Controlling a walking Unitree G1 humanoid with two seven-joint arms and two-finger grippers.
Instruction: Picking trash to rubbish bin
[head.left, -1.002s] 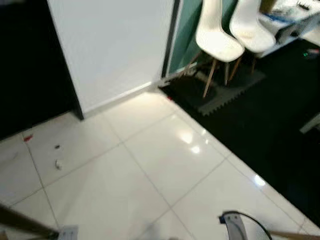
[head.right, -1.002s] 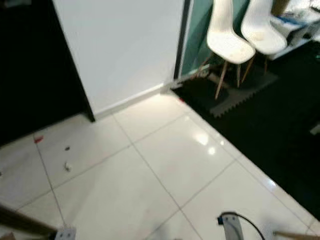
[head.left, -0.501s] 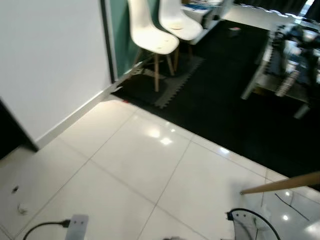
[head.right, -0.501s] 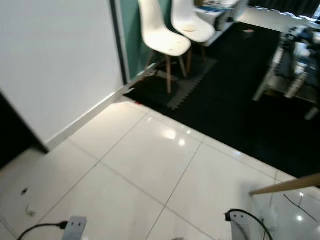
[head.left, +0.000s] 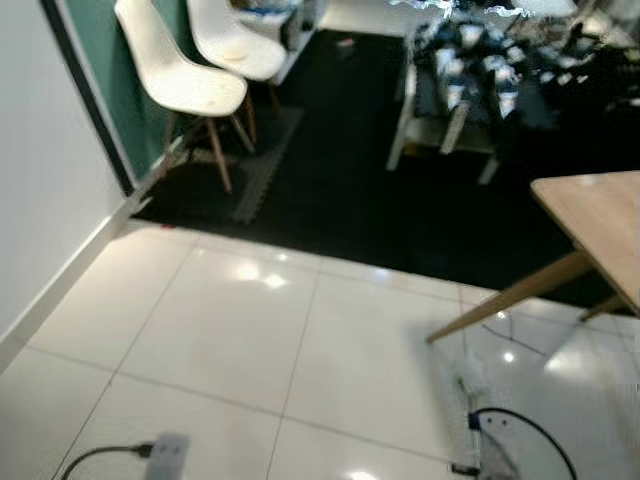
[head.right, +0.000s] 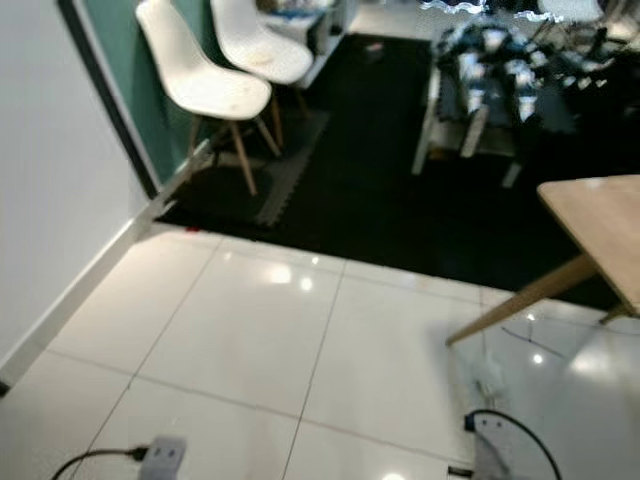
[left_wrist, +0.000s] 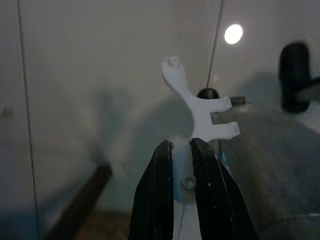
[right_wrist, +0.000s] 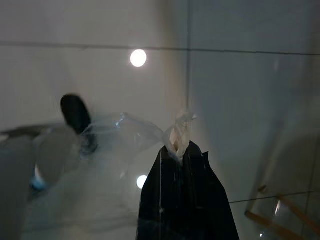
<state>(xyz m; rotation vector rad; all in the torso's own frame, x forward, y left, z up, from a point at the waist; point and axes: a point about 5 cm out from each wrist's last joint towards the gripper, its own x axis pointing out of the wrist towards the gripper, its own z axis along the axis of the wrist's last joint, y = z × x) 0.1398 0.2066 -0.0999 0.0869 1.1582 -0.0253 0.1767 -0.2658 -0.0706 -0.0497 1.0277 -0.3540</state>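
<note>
The left claw (left_wrist: 181, 150) is clamped on a white plastic piece (left_wrist: 196, 107) above the pale tiled floor (head.left: 240, 340). Far left, two white chairs (head.left: 205, 70) stand on the dark mat. The right claw (right_wrist: 179, 150) pinches the knotted top of a clear plastic bag (right_wrist: 100, 175). A wooden bench (head.left: 600, 225) stands at right.

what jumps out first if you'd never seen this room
Two white chairs stand against the green wall, on the dark floor beside the glossy white tiles. A wooden table juts in on the right. The right gripper pinches a clear plastic bag.
</note>
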